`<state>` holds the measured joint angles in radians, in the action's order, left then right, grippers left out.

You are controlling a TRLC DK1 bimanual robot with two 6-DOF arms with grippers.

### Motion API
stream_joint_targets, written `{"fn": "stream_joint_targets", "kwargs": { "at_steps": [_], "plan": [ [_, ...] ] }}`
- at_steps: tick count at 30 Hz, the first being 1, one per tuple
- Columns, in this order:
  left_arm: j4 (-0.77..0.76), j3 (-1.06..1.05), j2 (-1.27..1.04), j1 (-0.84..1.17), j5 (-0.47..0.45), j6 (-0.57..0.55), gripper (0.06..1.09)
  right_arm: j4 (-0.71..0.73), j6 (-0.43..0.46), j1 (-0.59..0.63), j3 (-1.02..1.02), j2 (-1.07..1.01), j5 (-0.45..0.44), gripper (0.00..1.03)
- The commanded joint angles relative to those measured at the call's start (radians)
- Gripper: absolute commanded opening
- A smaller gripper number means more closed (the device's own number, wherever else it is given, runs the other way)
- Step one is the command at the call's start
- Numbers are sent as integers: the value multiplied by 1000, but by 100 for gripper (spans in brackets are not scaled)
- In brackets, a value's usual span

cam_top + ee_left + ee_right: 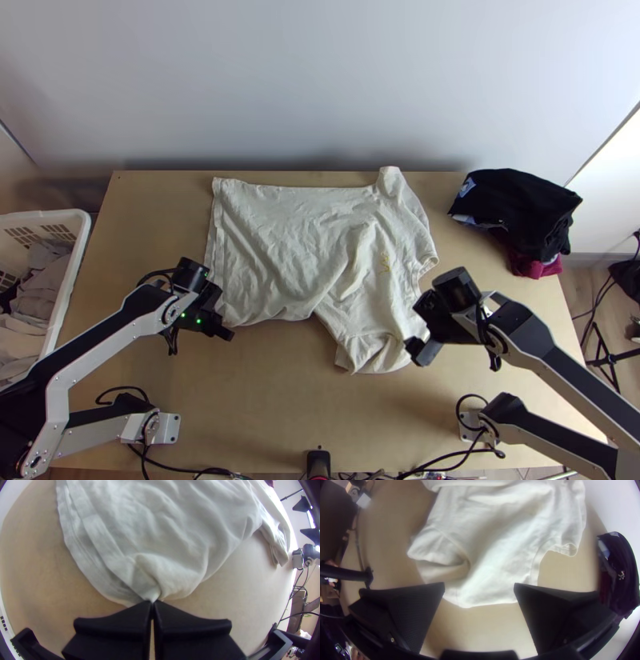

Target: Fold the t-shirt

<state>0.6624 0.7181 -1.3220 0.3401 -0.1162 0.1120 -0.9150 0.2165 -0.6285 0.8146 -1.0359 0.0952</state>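
One view looks steeply down from high over the tabletop's point(264, 400) near edge, while two wrist views look from close above toward the far edge, all sharing the shirt point(280, 240).

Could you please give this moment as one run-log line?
left gripper: shut on t-shirt near hem | right gripper: open, near sleeve | t-shirt: spread, wrinkled

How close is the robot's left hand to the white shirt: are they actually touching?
Touching. The left wrist view shows the left hand closed on the edge of the shirt, with creases running into the pinch.
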Motion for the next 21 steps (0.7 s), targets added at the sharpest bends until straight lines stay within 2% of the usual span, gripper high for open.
{"fn": "stream_joint_targets", "kwargs": {
  "at_steps": [1,3,10,18,21],
  "plan": [
    [-6,34,21,-15,3,-3,9,-24,43,-40,-63,8,6,96],
    [-4,47,29,-26,3,-9,9,-38,43,-65,-78,5,8,91],
    [23,109,30,-79,4,-2,9,-42,37,-117,-126,-29,6,91],
    [48,126,38,-93,4,9,9,94,47,-114,-138,-167,3,90],
    [57,126,53,-108,4,18,9,145,53,-108,-135,-224,0,78]
  ]
}}
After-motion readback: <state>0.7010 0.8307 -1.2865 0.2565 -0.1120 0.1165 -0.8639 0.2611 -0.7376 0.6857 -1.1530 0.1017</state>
